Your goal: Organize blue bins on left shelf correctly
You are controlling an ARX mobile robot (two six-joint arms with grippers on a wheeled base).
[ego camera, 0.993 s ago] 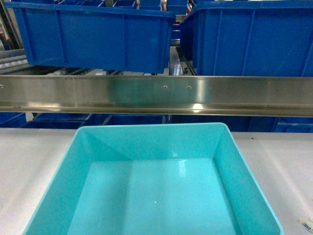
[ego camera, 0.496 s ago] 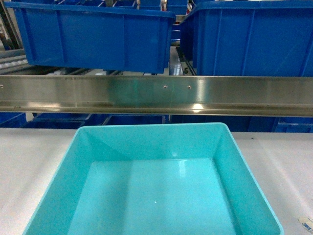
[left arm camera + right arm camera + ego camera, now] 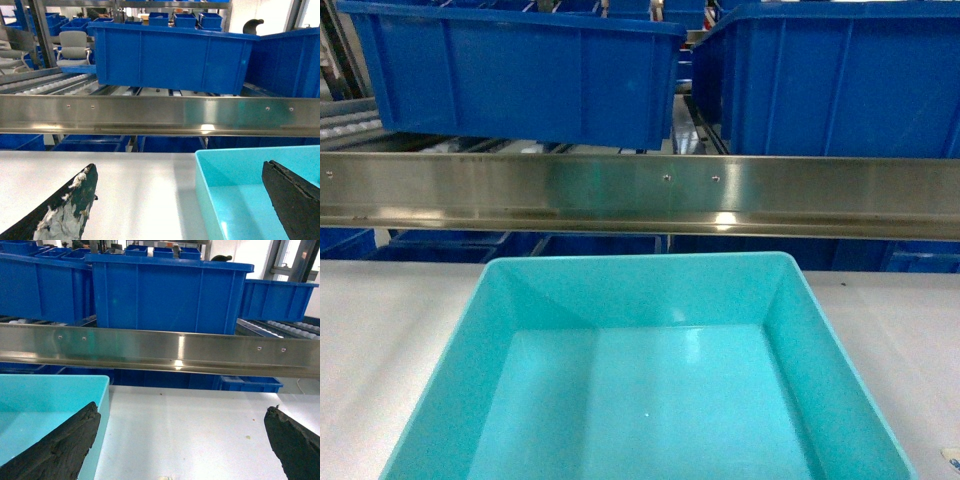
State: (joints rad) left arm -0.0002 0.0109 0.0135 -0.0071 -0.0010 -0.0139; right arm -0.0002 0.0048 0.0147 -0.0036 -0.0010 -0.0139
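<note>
Turquoise bin (image 3: 650, 380) empty on white table (image 3: 380, 320), both end effectors (image 3: 180, 200) (image 3: 182, 440) spread short of its walls.

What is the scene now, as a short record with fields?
tub: turquoise, empty, on the white table
rail: steel, across the view behind the tub
dark bins: two on the rack above the rail
left end effector: open, short of the tub's left wall
right end effector: open, short of the tub's right wall
grip: not yet closed

Glossy smooth plastic turquoise tub (image 3: 650, 400), brushed shiny steel shelf rail (image 3: 640, 190), matt white tabletop (image 3: 390, 320).
</note>
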